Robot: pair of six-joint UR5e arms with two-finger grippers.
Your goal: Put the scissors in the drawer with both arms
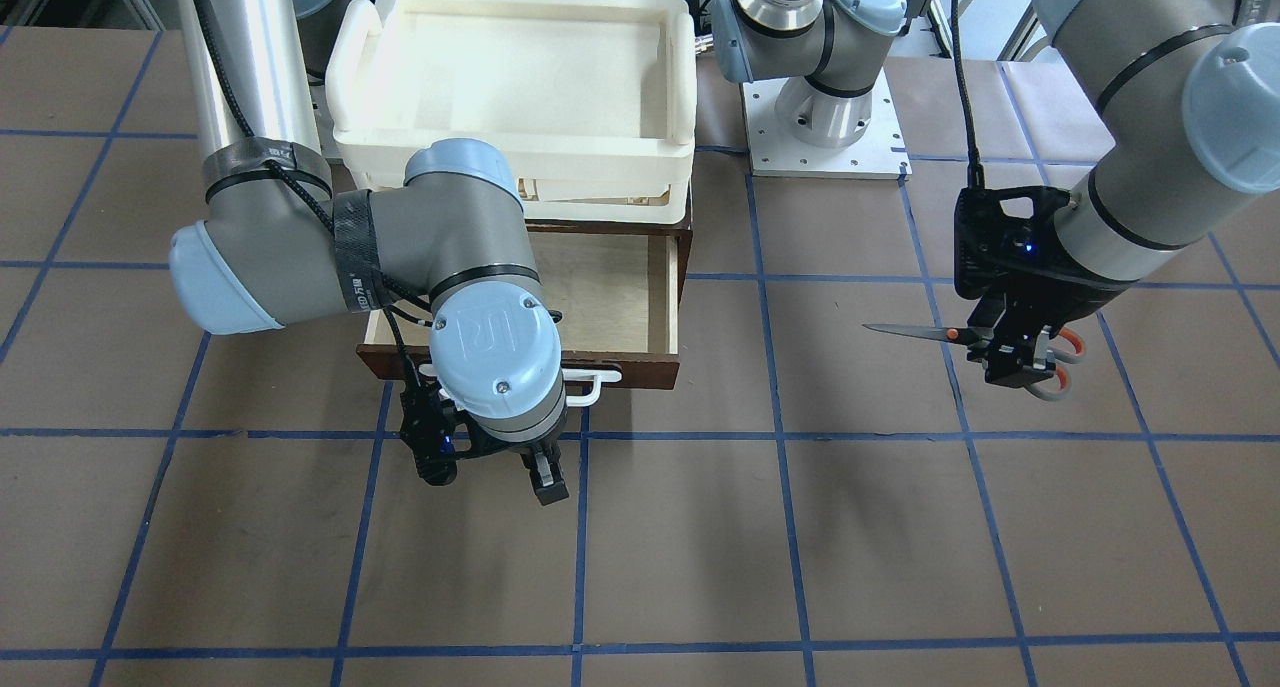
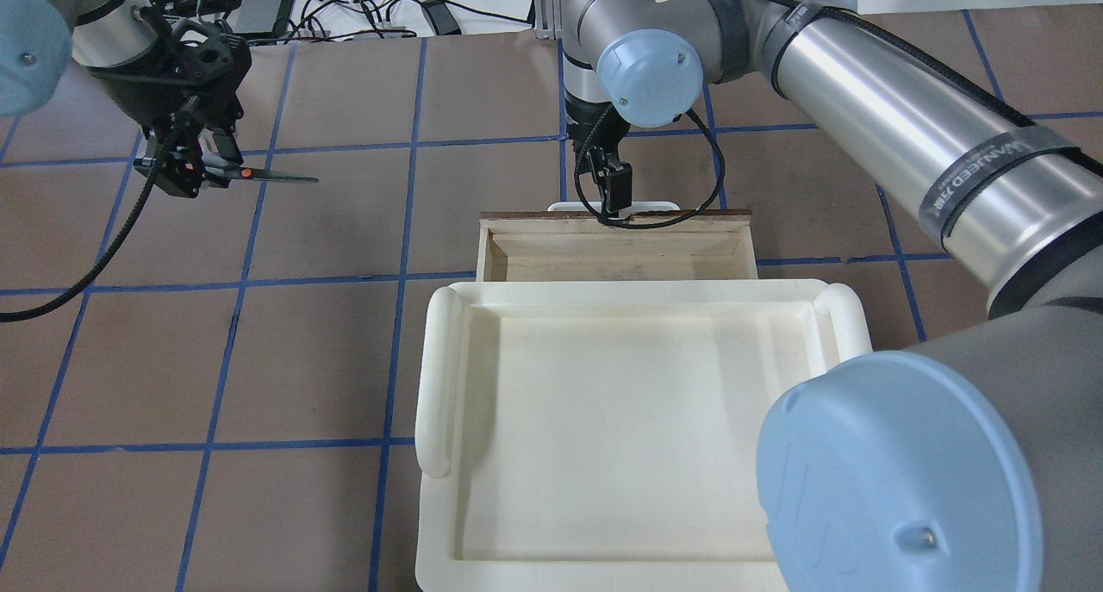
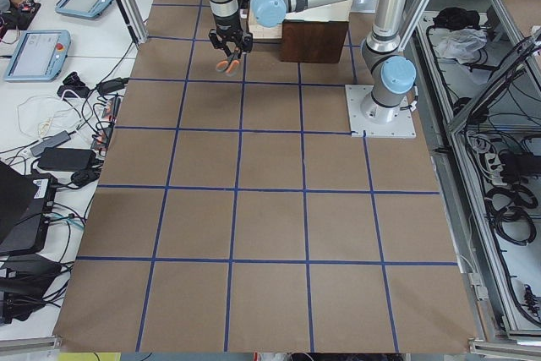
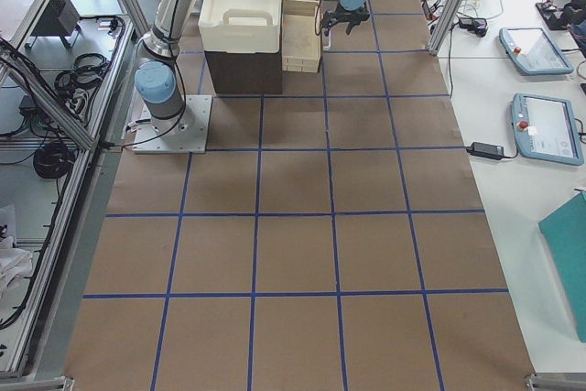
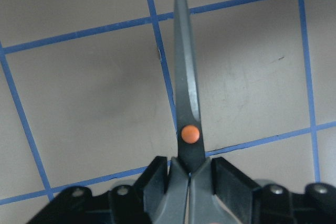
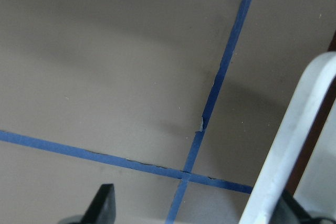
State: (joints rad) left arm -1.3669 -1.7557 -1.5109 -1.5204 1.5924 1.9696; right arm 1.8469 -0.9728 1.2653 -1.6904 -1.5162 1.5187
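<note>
Overhead exterior view gives me the clearest read: the scissors (image 2: 258, 175) hang off to the robot's left of the drawer (image 2: 603, 256), well apart from it. The left pincer (image 2: 185, 165) is clamped on the shank just behind the orange pivot. Judging by the shadow beneath them, they are lifted clear of the counter (image 2: 327, 359).

The drawer is pulled out from under the white tray (image 2: 435, 385), and its pale floor is bare. The right pincer (image 2: 613, 191) stands spread at the white handle (image 2: 659, 205). The wrist camera shows the bar beside one finger, but the jaws are not closed on it.

Trouble could come from a few places, I reckon:
- The grip is narrow and sits near the pivot, so the scissors could swing or slip during the carry.
- The point leads, so it may strike the drawer's side wall or the tray rim if the approach is low.
- The right arm hangs over the drawer front (a crowded spot), so the two arms could meet.
- With nothing gripping the handle, a knock could push the drawer back in.

The blades are shut together and lie roughly level. Their long axis runs along the counter's length, with the tip toward the drawer and the handle loops on the far side.
</note>
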